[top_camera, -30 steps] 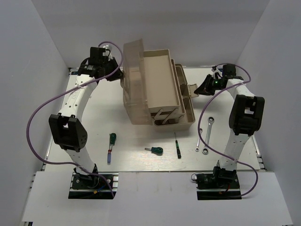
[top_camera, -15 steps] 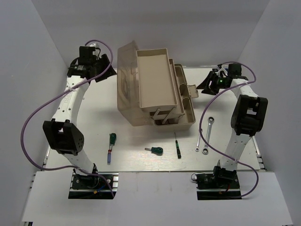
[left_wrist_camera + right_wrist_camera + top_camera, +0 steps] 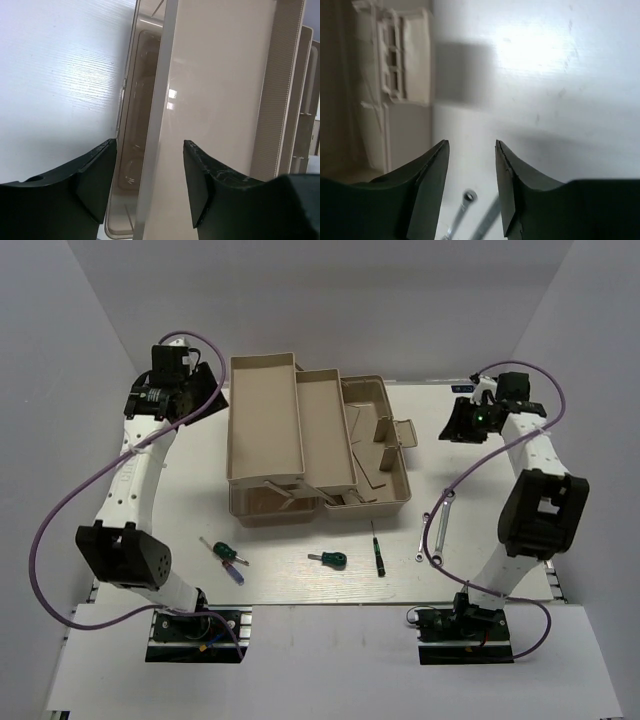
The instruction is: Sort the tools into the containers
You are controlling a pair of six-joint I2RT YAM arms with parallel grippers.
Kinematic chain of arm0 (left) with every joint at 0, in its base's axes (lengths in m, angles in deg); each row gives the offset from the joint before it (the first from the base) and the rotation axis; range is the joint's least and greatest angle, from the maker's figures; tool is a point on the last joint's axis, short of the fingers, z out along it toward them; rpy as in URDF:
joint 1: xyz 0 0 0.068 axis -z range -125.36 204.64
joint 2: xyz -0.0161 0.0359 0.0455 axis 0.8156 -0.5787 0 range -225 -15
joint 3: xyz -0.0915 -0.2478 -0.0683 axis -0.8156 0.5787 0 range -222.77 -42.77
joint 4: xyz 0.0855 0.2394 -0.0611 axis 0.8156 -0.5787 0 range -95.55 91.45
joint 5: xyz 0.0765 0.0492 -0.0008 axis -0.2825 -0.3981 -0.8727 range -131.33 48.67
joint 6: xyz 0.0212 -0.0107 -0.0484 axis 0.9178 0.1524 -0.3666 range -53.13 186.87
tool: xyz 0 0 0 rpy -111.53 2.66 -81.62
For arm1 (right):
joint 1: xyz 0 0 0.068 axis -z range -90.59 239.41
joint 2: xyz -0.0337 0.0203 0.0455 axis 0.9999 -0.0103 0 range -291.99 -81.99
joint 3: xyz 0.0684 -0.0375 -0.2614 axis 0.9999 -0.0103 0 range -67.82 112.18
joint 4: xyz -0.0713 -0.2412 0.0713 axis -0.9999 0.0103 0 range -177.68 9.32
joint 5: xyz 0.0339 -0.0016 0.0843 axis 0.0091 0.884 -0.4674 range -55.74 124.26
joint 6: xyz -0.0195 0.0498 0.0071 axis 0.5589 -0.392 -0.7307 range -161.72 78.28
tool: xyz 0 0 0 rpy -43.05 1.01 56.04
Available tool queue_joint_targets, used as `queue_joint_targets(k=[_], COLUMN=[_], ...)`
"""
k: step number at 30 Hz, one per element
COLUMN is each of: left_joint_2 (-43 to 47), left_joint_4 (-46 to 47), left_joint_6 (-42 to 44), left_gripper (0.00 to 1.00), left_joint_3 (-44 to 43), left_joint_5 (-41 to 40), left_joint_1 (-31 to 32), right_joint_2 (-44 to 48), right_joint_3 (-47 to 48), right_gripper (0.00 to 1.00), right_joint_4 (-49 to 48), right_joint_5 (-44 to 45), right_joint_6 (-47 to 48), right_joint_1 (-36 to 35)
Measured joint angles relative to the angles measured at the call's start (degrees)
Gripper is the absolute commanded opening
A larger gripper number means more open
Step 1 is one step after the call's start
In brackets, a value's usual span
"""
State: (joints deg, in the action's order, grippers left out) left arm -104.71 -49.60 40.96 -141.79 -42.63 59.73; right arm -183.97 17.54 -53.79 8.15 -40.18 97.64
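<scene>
The beige toolbox [image 3: 385,475] lies opened out, its two long trays [image 3: 265,420] spread to the left of the base. In the left wrist view the translucent brown lid [image 3: 137,125] shows beside a tray [image 3: 220,100]. My left gripper [image 3: 200,390] [image 3: 149,143] hangs open above the left tray's edge, holding nothing. My right gripper [image 3: 460,420] [image 3: 471,142] is open over the table, right of the box. Two silver wrenches [image 3: 440,540] [image 3: 465,200] lie at the front right. In front of the box lie a green-handled screwdriver [image 3: 225,555], a blue-handled one, a stubby green one [image 3: 328,560] and a thin black-green one [image 3: 377,550].
White walls close in the table on the left, back and right. The toolbox's latch flap [image 3: 400,430] [image 3: 402,60] sticks out towards my right gripper. Purple cables loop beside both arms.
The toolbox has swung fully open, its trays folding out to the left. Both grippers have opened and drawn away from it. The green-handled screwdriver has shifted left and now lies slanted.
</scene>
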Motion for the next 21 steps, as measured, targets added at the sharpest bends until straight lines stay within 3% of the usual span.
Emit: queue_joint_targets(k=[5,10,21], left_joint_2=[3.15,5.35,15.26], left_joint_4=[0.59,3.13,5.79], left_joint_6=[2.10,6.12,10.25], left_gripper=[0.69,0.73,0.76], left_joint_3=[2.01,4.74,19.43], left_joint_5=[1.03,7.43,18.53], left_joint_1=[0.02,0.68,2.73], right_joint_2=[5.66,8.81,9.03], right_joint_3=[-5.40,-15.04,-25.55], right_gripper=[0.46,0.50,0.52], right_joint_4=[6.49,12.24,15.04], right_joint_5=[8.55,15.76,20.15], right_joint_6=[5.70,7.91,3.30], right_joint_1=[-0.09,-0.24,-5.01])
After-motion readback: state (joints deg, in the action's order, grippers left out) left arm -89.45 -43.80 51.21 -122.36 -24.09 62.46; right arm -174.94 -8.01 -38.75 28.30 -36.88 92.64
